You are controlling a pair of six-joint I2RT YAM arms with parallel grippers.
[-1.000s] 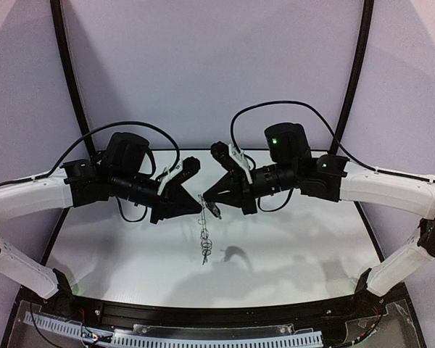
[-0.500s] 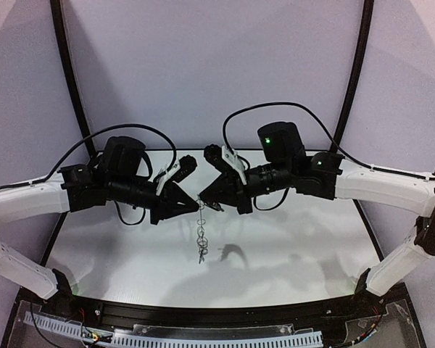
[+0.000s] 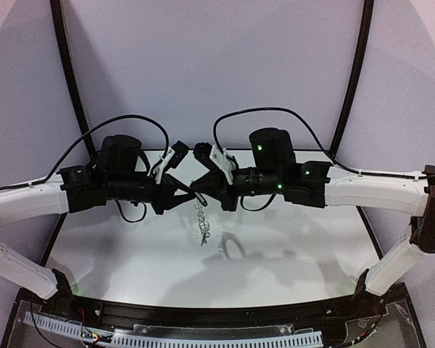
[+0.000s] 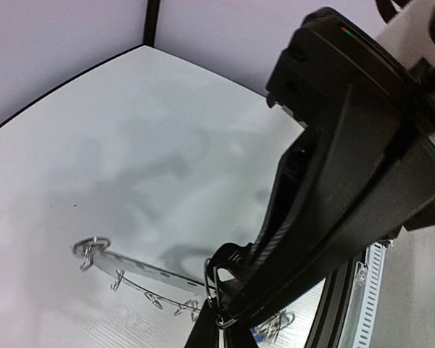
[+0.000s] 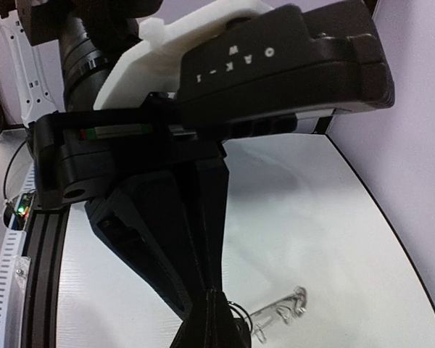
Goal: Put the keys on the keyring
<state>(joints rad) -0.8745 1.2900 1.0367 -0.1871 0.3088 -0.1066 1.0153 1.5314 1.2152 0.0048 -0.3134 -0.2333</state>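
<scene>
A black cable (image 3: 123,121) is looped over the left arm. A second cable (image 3: 275,111) is arched over the right arm, on which green lights (image 3: 259,148) are lit. The left claw (image 3: 190,194) and the right claw (image 3: 205,194) are seen tip to tip in the air above the middle of the worktop (image 3: 297,246). In each wrist view much of the scene is blocked by the black body of the opposite claw.

The fingers of the left claw are drawn to a point and closed on the upper end of the keyring (image 3: 201,226). The fingers of the right claw are likewise pressed together. At their tips what appears to be the black key (image 4: 225,259) is pinched: only a small rounded black head with a hole is shown, and the blade is hidden.

The keyring is hung straight down from the meeting point. It is seen edge-on as a thin grey strip with small wire loops along it. Whether its lower end touches the worktop cannot be told. Its shadow (image 3: 232,248) is cast just to the right.

The worktop is white and edged in black. It is enclosed by pale lilac walls (image 3: 217,65) and two curved black posts (image 3: 67,72). A slotted white duct (image 3: 203,339) is laid along the near edge.
</scene>
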